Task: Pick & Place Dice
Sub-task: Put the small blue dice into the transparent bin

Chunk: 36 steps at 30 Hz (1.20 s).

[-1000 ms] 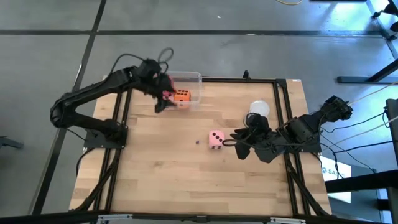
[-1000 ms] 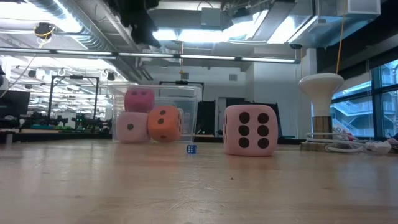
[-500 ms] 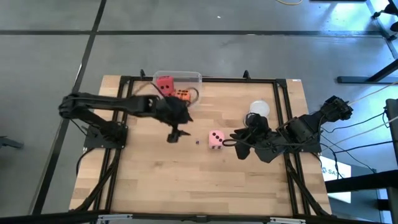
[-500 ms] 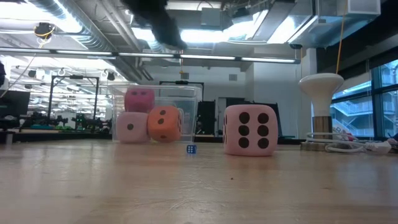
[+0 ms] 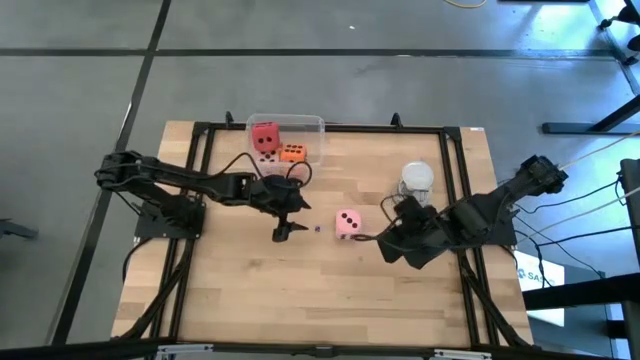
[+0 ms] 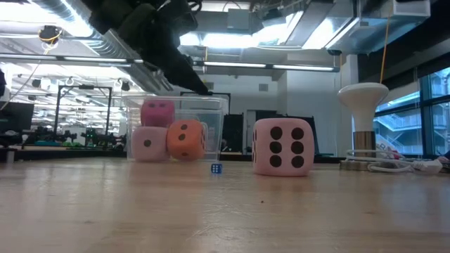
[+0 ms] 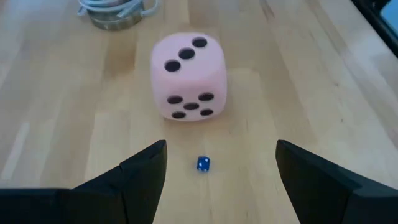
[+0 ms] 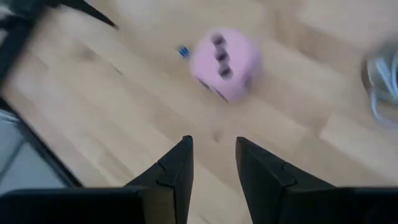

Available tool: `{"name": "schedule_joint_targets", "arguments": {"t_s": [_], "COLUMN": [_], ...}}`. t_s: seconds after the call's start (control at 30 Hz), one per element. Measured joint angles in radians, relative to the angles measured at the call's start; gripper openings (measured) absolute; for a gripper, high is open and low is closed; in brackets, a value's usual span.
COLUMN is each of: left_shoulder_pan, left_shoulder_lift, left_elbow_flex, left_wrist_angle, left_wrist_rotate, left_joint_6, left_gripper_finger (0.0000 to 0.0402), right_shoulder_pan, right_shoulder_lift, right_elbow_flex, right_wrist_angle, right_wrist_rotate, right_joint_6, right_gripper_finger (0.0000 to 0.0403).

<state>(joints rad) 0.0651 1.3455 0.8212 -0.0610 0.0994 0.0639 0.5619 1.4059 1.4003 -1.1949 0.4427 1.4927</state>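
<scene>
A pale pink die (image 5: 348,223) with dark pips rests on its bottom face on the wooden table; it also shows in the low view (image 6: 283,146) and the left wrist view (image 7: 188,76). A red die (image 5: 265,136) and an orange die (image 5: 292,153) sit in a clear tub (image 5: 312,126) at the far edge. In the low view a pink die (image 6: 157,112) lies on top of another pale pink die (image 6: 147,143). My left gripper (image 5: 294,219) is open and empty, just left of the loose die. My right gripper (image 5: 383,234) is open and empty, to its right.
A tiny blue die (image 7: 203,163) lies on the table between my left fingers and the pale pink die. A white mushroom-shaped stand (image 5: 417,177) with coiled cable is at the right, far side. A black frame (image 5: 455,180) borders the table.
My left gripper has left the tub at the far edge and swung toward the table's middle and down, ending open beside the loose pale pink die. The dice in the tub and the loose die have stayed put.
</scene>
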Motion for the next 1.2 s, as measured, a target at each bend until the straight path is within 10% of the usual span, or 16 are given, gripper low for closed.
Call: {"name": "schedule_joint_targets", "arguments": {"t_s": [0.53,1.2], "left_shoulder_pan": [-0.020,-0.011], "left_shoulder_lift": [0.233,0.439], "left_elbow_flex": [-0.002,-0.002], "left_wrist_angle": [0.118,0.311], "left_wrist_rotate": [0.062,0.032], "left_joint_6": [0.063,0.071], "left_gripper_finger": [0.0285,0.0285], "right_shoulder_pan": [0.071,0.091], "right_shoulder_lift": [-0.191,-0.196], "right_elbow_flex": [-0.285,-0.317], "right_wrist_angle": [0.426,0.445], "right_wrist_rotate": [0.132,0.152], "right_joint_6": [0.019,0.038], "right_gripper_finger": [0.0119,0.0119]}}
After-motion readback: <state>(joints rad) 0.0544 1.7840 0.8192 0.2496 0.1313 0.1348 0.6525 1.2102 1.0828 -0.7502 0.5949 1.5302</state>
